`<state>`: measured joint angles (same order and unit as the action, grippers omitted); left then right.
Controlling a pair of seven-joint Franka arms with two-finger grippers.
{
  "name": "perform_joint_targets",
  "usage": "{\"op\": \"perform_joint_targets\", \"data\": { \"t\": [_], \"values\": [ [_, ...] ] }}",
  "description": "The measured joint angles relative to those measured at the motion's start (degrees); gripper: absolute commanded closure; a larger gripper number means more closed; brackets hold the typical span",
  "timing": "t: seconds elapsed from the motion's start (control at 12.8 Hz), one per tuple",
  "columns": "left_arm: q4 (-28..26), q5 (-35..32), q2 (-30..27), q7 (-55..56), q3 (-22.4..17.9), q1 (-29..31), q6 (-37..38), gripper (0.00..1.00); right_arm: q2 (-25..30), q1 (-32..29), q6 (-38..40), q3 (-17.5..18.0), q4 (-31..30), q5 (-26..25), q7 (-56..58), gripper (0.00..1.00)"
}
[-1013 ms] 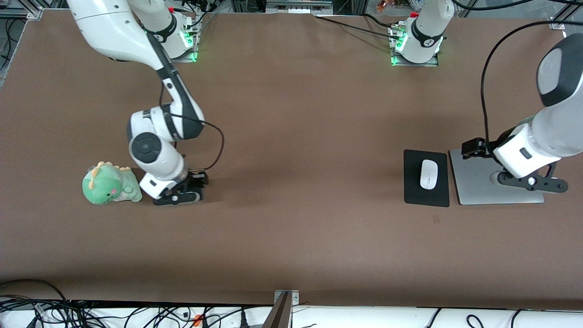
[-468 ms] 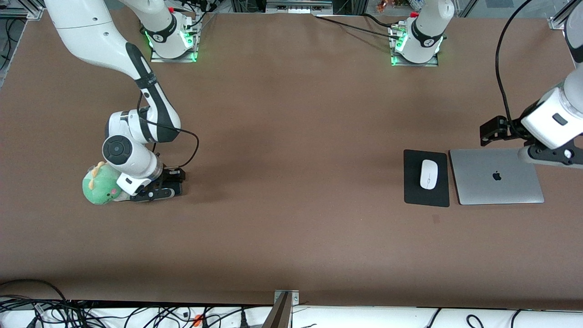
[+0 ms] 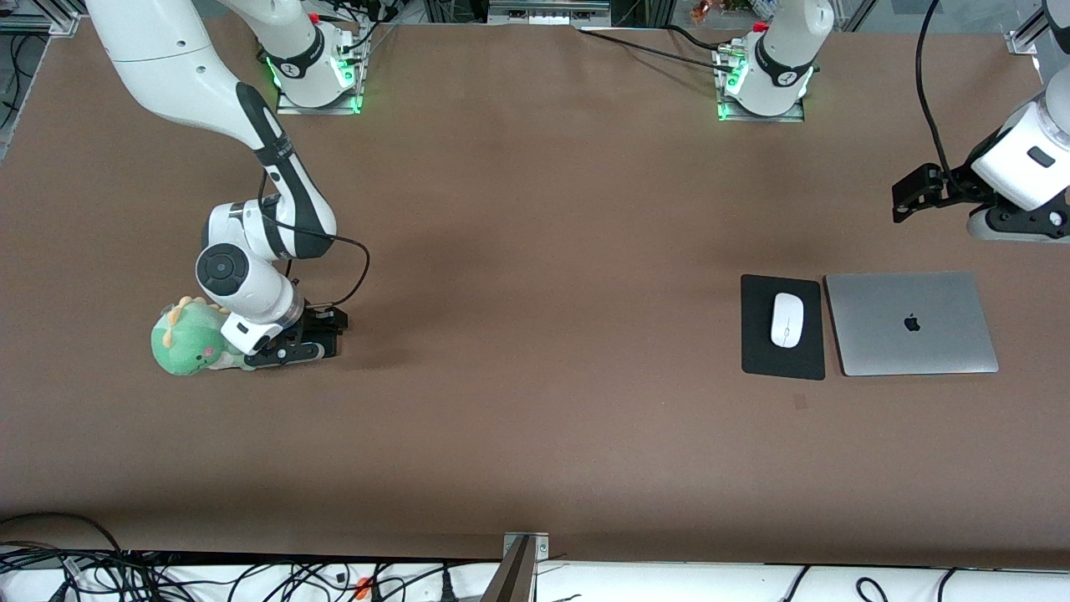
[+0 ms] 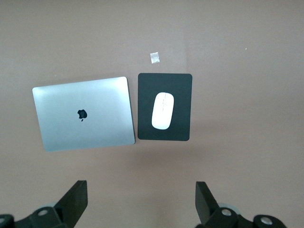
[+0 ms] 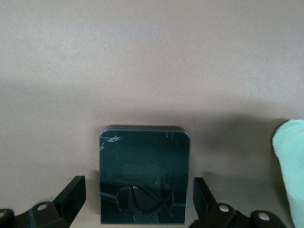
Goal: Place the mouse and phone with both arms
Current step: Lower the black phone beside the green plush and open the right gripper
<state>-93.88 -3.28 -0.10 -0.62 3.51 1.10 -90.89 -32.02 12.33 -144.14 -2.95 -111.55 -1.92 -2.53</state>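
The white mouse (image 3: 787, 320) (image 4: 163, 110) lies on a black mouse pad (image 3: 782, 361) (image 4: 142, 95) toward the left arm's end of the table. My left gripper (image 3: 1016, 227) (image 4: 141, 199) hangs open and empty over bare table, close to the laptop's edge that is farther from the front camera. The black phone (image 5: 144, 173) lies flat on the table beside a green plush dinosaur (image 3: 196, 339) (image 5: 292, 166). My right gripper (image 3: 288, 351) (image 5: 137, 199) is low over the phone and open, with a gap at each finger. In the front view the phone is hidden under that hand.
A closed silver laptop (image 3: 911, 322) (image 4: 83, 114) lies beside the mouse pad, toward the left arm's end. A small scrap of tape (image 3: 801, 402) (image 4: 154, 57) sits on the table nearer the front camera than the pad. Brown tabletop stretches between the two groups.
My right gripper moved toward the plush dinosaur and opened off the phone. My left arm rose and drew away from over the laptop, still open.
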Motion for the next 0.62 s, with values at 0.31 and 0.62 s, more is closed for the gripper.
{"op": "perform_joint_targets", "data": {
  "t": [0.31, 0.62],
  "values": [
    [-1.2, 0.0, -0.4, -0.7, -0.4, -0.2, -0.4, 0.0, 6.6, 0.0, 12.7, 0.0, 5.6, 0.1, 0.0, 0.0],
    [-1.2, 0.0, -0.3, -0.8, -0.3, -0.4, -0.4, 0.0, 13.5, 0.0, 36.1, 0.0, 16.2, 2.2, -0.2, 0.0]
  ]
}}
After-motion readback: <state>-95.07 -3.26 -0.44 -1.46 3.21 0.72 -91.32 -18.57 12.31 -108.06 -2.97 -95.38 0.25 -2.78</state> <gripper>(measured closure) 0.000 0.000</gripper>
